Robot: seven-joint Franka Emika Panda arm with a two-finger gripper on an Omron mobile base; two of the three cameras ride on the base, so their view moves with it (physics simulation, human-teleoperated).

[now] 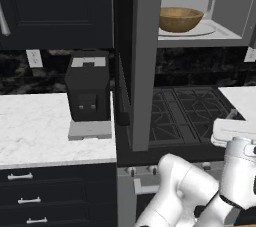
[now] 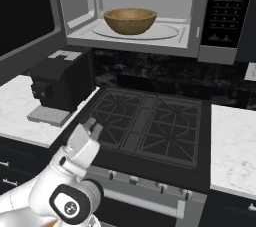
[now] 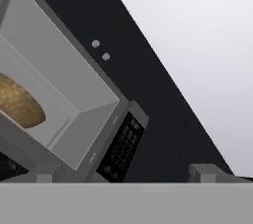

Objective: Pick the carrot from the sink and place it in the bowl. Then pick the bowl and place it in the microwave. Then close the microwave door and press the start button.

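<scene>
The tan wooden bowl [image 1: 180, 19] [image 2: 130, 20] sits on the white turntable inside the microwave [image 2: 150, 1], and its side shows in the hand view [image 3: 20, 102]. The microwave door [image 1: 147, 61] [image 2: 25, 16] stands swung wide open to the left. The dark control strip [image 2: 227, 6] [image 3: 121, 146] is to the right of the cavity. My gripper [image 2: 93, 127] [image 3: 126, 176] is open and empty. It hangs low over the stove's front left, well below the microwave, pointing up toward it. The carrot and the sink are out of view.
A black coffee machine [image 1: 88, 88] [image 2: 60, 88] stands on the white marble counter [image 1: 35, 131] left of the stove [image 2: 150, 123]. The open door juts out over the stove's left edge. Another marble counter [image 2: 235, 146] lies to the right.
</scene>
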